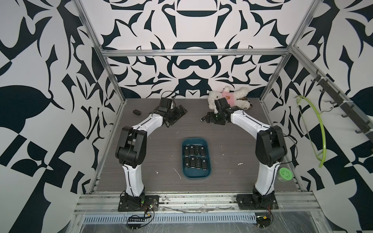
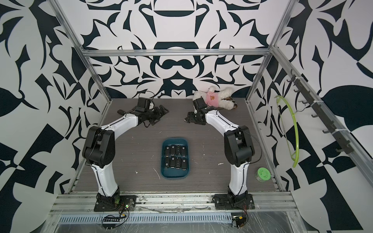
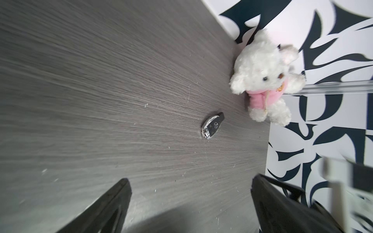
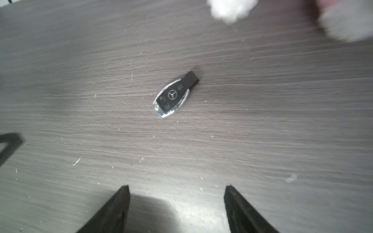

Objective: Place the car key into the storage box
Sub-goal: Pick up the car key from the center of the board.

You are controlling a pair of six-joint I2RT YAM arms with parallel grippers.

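Right fingers spread apart, empty by my view, car key flat on the surface just ahead, left fingers wide apart, empty, storage box well apart.

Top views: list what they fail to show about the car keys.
In both top views:
Silver-and-black car key: tiny, merging with the dark right gripper beside it.
Small black key fob near the left arm: buttons too small.
Black fobs in the dark teal plastic storage box: markings too small.
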